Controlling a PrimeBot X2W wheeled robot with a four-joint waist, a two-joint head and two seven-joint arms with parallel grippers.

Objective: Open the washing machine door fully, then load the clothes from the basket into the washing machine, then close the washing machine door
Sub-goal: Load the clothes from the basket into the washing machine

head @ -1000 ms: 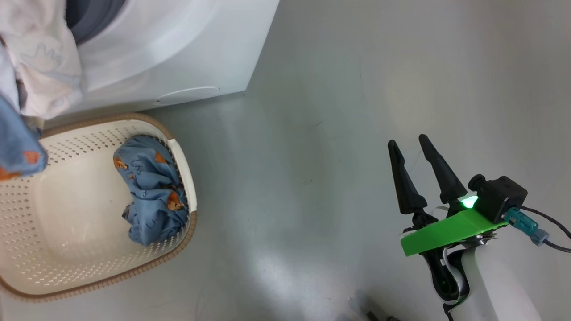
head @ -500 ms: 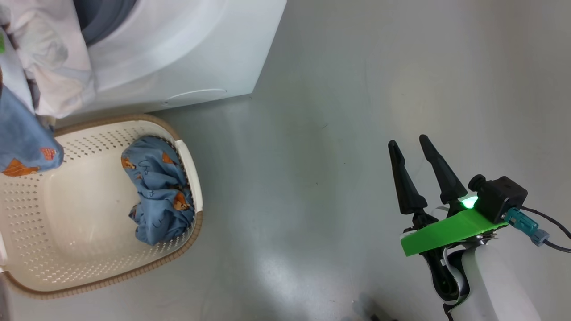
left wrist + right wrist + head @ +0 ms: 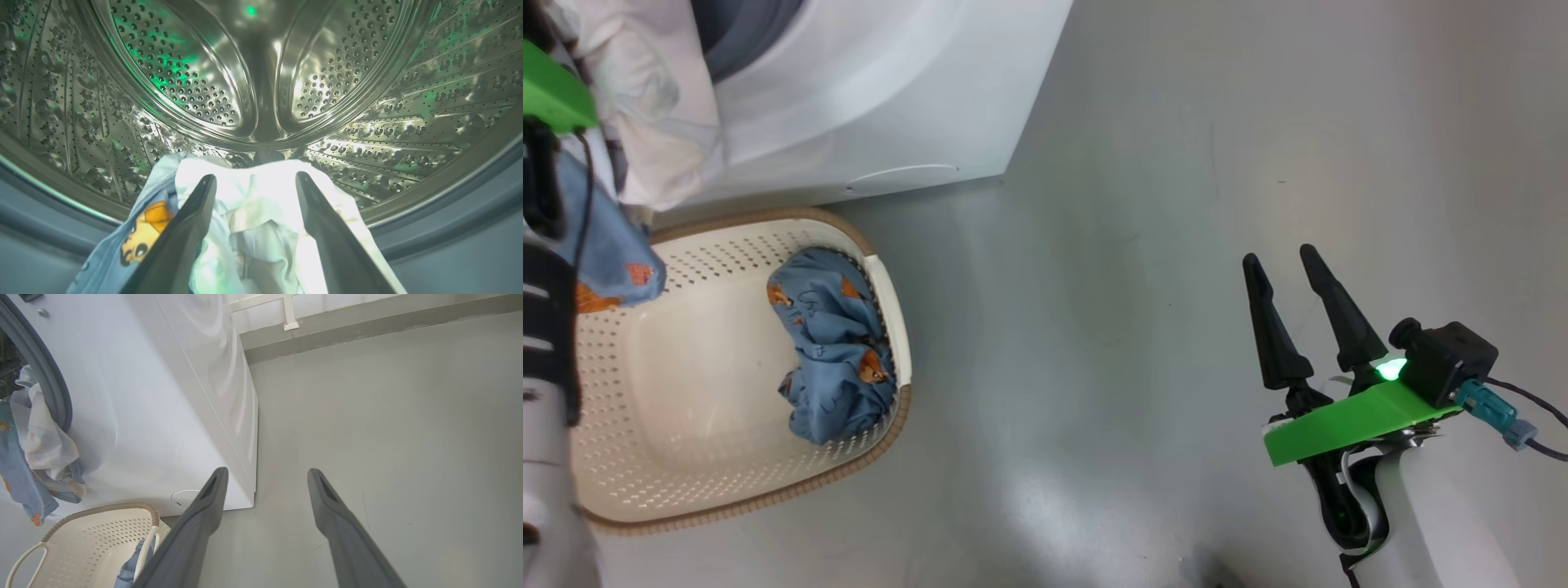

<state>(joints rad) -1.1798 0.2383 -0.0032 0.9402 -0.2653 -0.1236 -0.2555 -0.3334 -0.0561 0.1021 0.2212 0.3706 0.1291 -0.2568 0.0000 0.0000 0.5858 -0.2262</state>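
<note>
Since the left gripper [image 3: 254, 176] stands at the mouth of the washing machine [image 3: 890, 98] with fingers spread wide and nothing pinched, the draped garment [image 3: 261, 228] lies loose between and below them. It sits half over the grey gasket [image 3: 449, 228], and its blue tail hangs down towards the basket [image 3: 886, 437]. I judge it wants a push straight ahead into the drum [image 3: 261, 73]. Further right, the blue garment [image 3: 833, 359], bunched and orange-printed, rests against the basket's right wall, its long axis along that wall. The left arm is nearer it. The right gripper [image 3: 1279, 255] hovers released over the floor [image 3: 1094, 327], well apart.
</note>
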